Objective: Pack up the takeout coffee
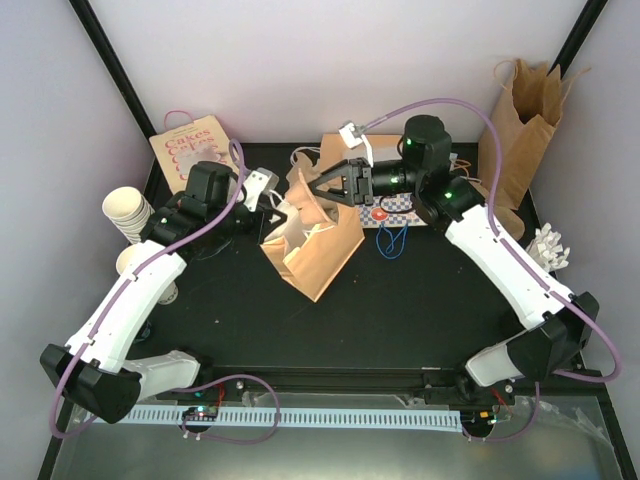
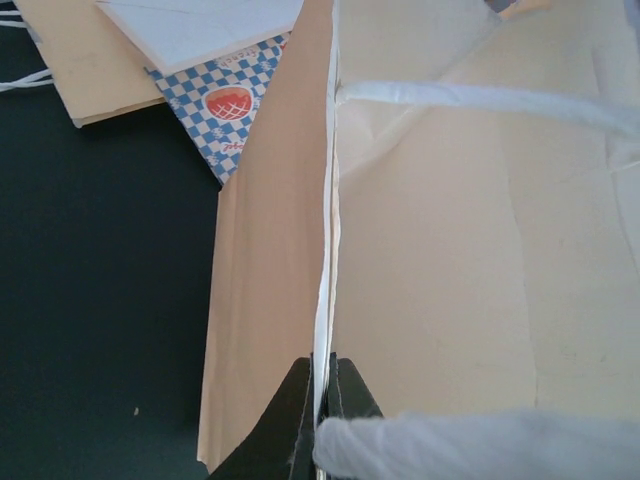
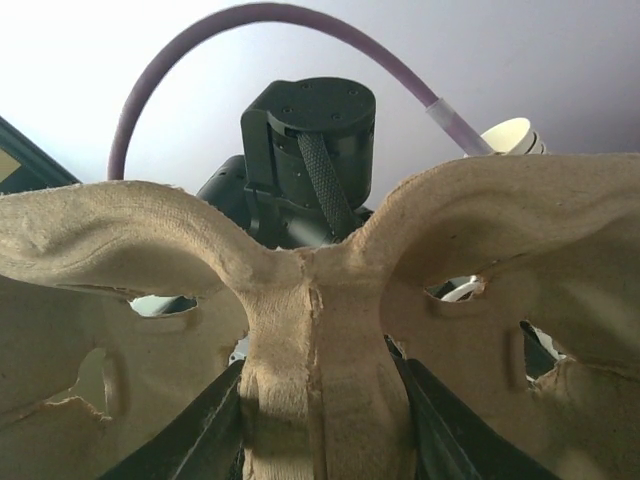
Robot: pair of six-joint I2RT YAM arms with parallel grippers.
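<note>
A brown paper bag (image 1: 312, 248) with white handles lies tilted at mid-table, its mouth open toward the back. My left gripper (image 1: 272, 205) is shut on the bag's rim; in the left wrist view its tips (image 2: 322, 398) pinch the rim's edge beside a white handle (image 2: 470, 95). My right gripper (image 1: 330, 185) is shut on the middle rib of a brown pulp cup carrier (image 3: 320, 340), which hangs just above the bag's mouth, with black fingers (image 3: 200, 435) on either side of the rib. The takeout coffee is out of view.
Stacked lidless cream cups (image 1: 125, 210) sit at the left edge. A "Cakes" bag (image 1: 190, 145) leans at back left, and a tall brown bag (image 1: 520, 110) stands at back right. A blue-checkered wrapper (image 1: 402, 208) and a blue loop (image 1: 392, 241) lie to the right of the open bag.
</note>
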